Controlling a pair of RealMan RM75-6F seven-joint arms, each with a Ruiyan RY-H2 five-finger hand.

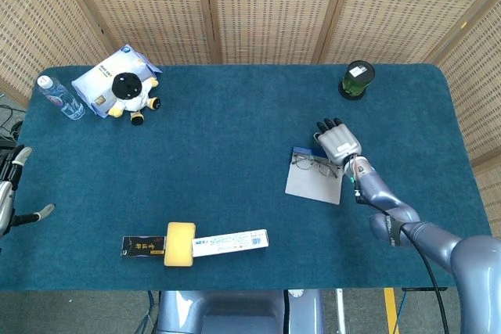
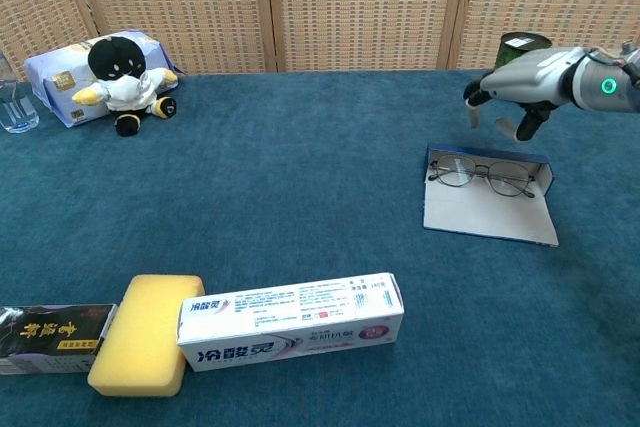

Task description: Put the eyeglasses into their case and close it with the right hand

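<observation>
Already the eyeglasses [image 2: 483,174] lie inside the open case [image 2: 489,213], at its blue back edge. Above and just behind it, the right hand [image 2: 515,97] holds nothing, with its fingers spread. One job is left: fold the flat lid over and press it shut.

The right hand [image 2: 515,97] is seen raised above the table [image 2: 300,197], fingers spread and curved down, nothing held. Just below it and toward the camera, the glasses [image 2: 482,174] are laid in the open case [image 2: 488,209], lid flat. A green can [image 2: 524,45] is seen just behind the hand. Far to its left, a plush toy [image 2: 122,71], a sponge [image 2: 145,347] and a toothpaste box [image 2: 290,321] are seen.
</observation>
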